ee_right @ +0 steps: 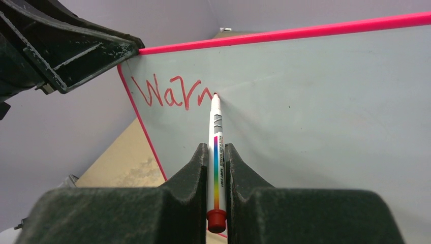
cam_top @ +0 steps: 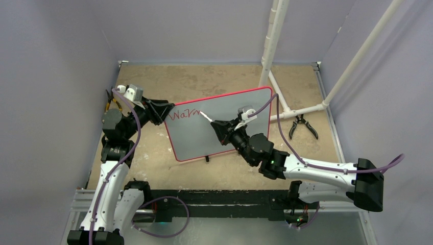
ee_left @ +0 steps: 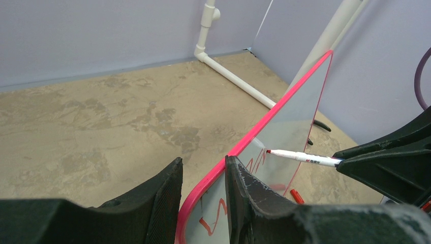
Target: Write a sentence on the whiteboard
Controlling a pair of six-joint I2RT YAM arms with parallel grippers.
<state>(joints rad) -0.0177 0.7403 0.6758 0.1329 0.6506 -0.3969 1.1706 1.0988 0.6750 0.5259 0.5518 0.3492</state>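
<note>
Whiteboard (cam_top: 224,130) stands upright at an angle on the tan table (cam_top: 204,81), with one black foot showing under its lower edge. I have the left gripper (cam_top: 162,111) clenched on the whiteboard's upper left corner, fingers (ee_left: 162,193) either side of the red rim. Right gripper (ee_right: 216,150) is in front of the whiteboard's face, clamped tight on a white marker (ee_right: 215,122), red tip touching the surface. The sentence (ee_right: 170,91) sits at the whiteboard's top left, just right of the left gripper: one line of red letters reading about "Warn", marker tip at the last stroke. Black pliers (cam_top: 302,126) lie on the table right of the whiteboard, beside the white pipe frame (cam_top: 301,109).
</note>
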